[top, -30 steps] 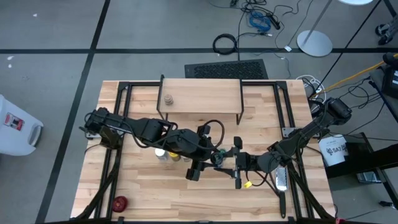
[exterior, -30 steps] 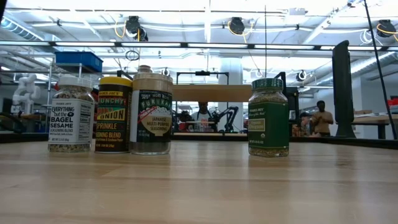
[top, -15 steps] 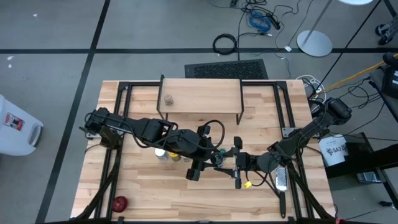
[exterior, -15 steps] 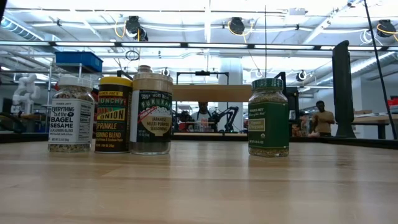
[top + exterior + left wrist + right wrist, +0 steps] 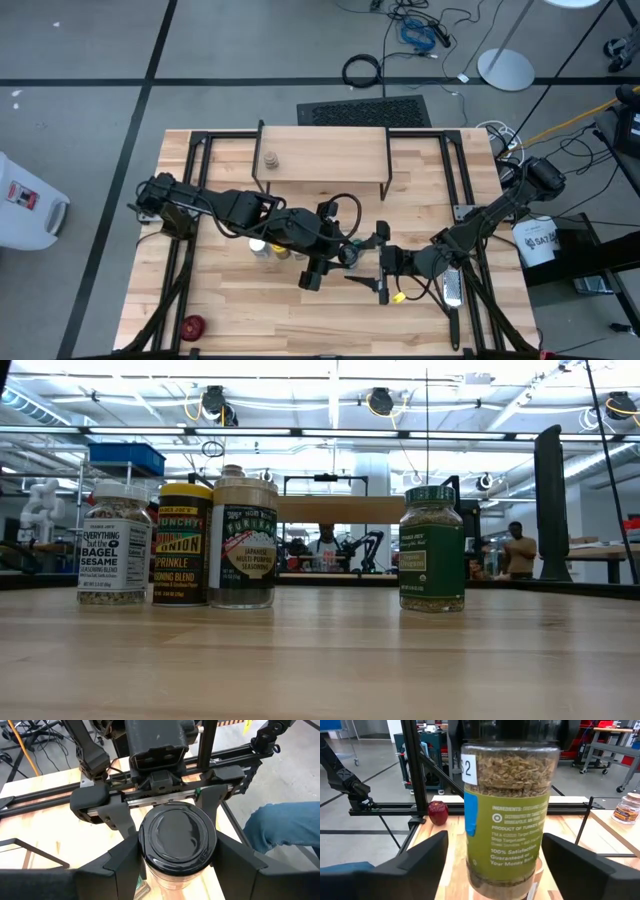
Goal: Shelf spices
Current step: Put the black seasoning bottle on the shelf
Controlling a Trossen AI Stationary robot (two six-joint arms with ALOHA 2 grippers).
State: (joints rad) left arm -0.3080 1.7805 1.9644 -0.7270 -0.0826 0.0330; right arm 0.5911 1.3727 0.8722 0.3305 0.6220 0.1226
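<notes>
Wooden counter (image 5: pixel 230 290) mid-area: left hand (image 5: pixel 172 865) pinches the black-lidded jar (image 5: pixel 176 840) up in the air, its base hidden. Right hand (image 5: pixel 495 865) flanks it, fingers spread. Shelf (image 5: pixel 325 157) stands well apart.

A red apple (image 5: pixel 191 325) sits near the table's (image 5: pixel 240 300) front-left corner. A metal grater (image 5: pixel 452 292) with a black handle lies by the front-right edge. Off the table, there's a white bucket (image 5: pixel 536 243) to the right and a black mat (image 5: pixel 364 111) on the floor behind. A person (image 5: pixel 518 550) stands way back in the room.
</notes>
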